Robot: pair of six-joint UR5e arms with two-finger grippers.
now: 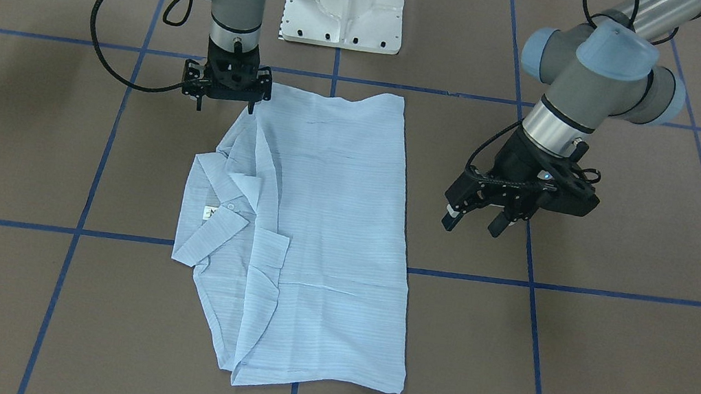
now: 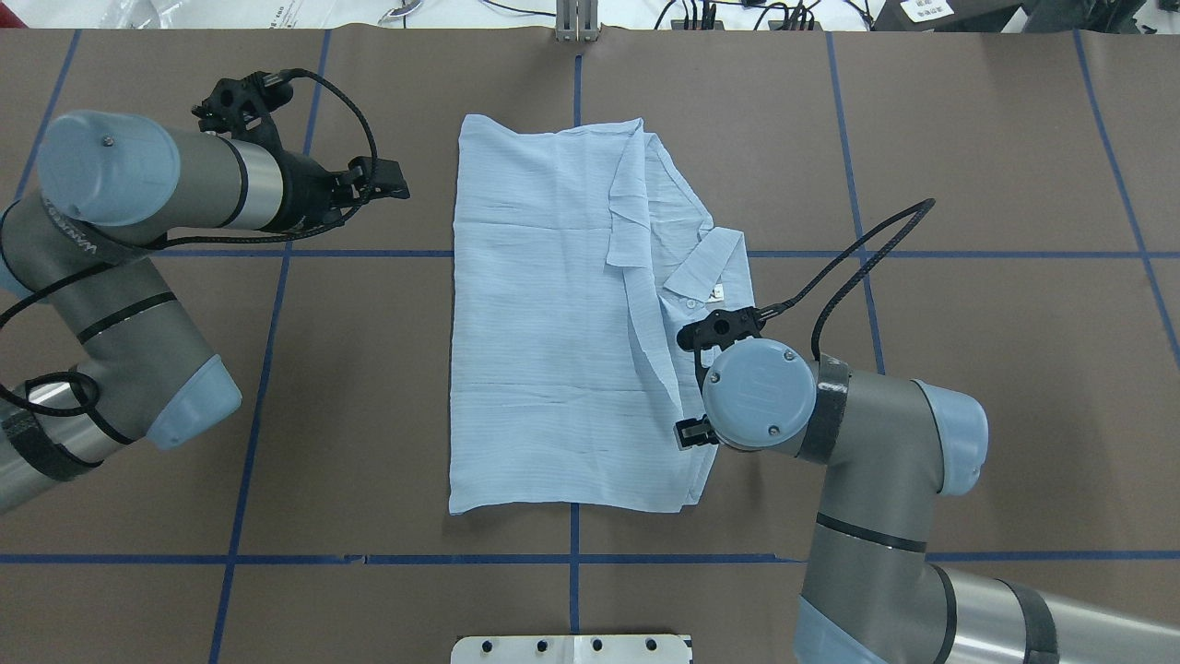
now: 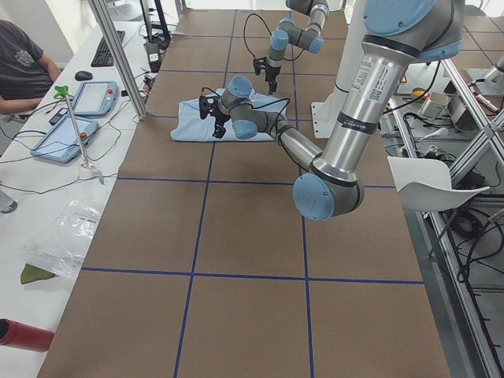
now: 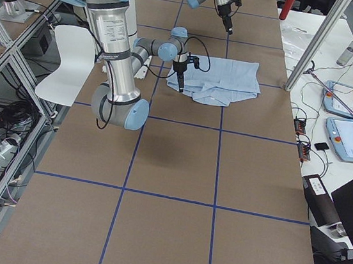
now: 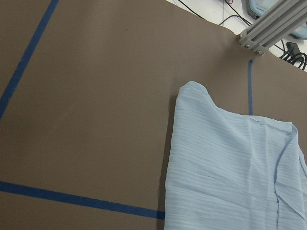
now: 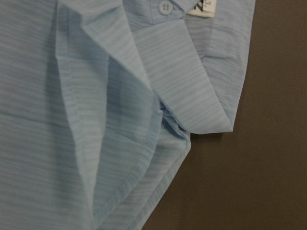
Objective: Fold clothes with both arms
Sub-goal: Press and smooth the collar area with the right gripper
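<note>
The clothes are one light-blue striped shirt [image 1: 333, 222] [image 2: 544, 323], lying flat on the brown table as a folded rectangle. Its collar and white neck label [image 1: 209, 212] [image 2: 717, 293] show on the side nearer my right arm. My right gripper [image 1: 226, 107] points straight down over the shirt's edge near the collar, open, with nothing between its fingers. The right wrist view shows the collar and a button [image 6: 165, 7] from close up, but no fingers. My left gripper [image 1: 474, 225] [image 2: 398, 182] hovers open and empty beside the shirt's opposite long edge, apart from the cloth. The left wrist view shows a shirt corner [image 5: 192, 91].
The white pedestal base [image 1: 344, 8] [image 2: 572, 648] stands at the robot's side of the table. Blue tape lines [image 1: 621, 293] grid the brown surface. A side table with tablets [image 3: 87, 98] and a seated person [image 3: 20, 63] lies beyond the far edge.
</note>
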